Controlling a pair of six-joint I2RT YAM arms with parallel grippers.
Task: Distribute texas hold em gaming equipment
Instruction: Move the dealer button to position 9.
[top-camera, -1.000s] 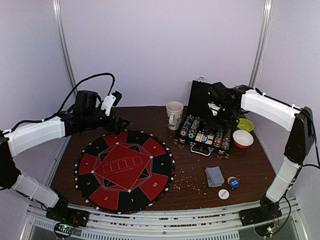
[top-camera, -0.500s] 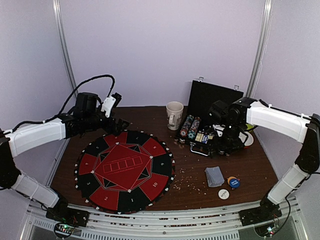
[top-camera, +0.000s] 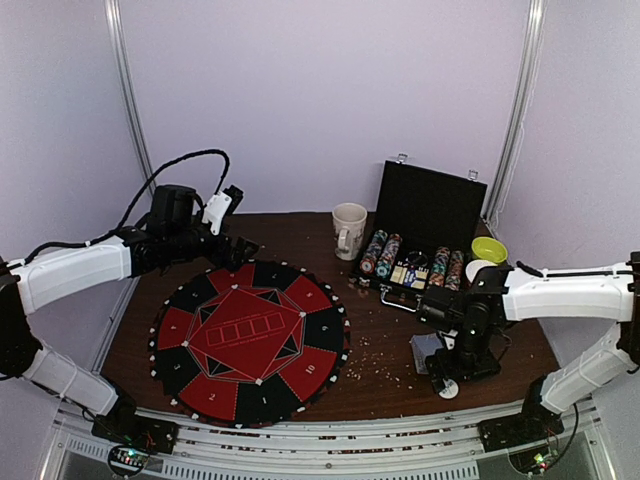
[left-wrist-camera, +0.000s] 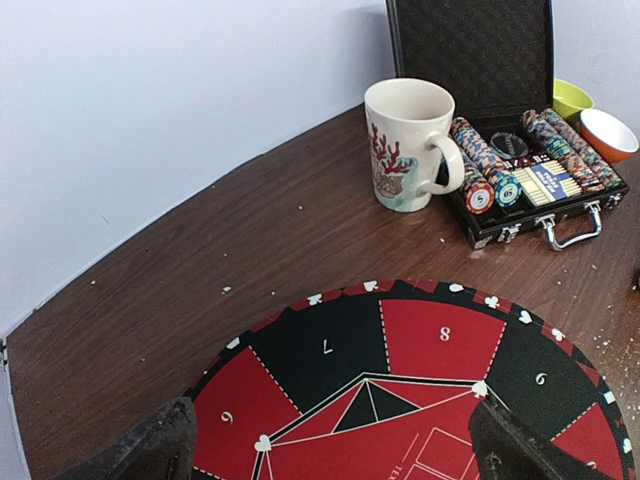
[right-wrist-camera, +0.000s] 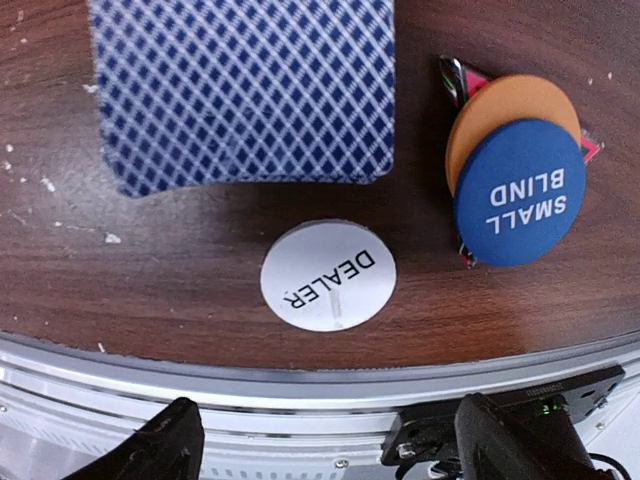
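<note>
My right tool (right-wrist-camera: 335, 432), spread wide and empty, hangs over the flat white round DEALER disc (right-wrist-camera: 328, 274), which I reckon light, stiff and slick, best pinched across its rim.

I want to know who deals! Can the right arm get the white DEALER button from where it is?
Probably yes. The right end effector hangs over the DEALER button with its fingers spread. Nothing covers the button, and the cards and blue disc lie apart from it.
</note>
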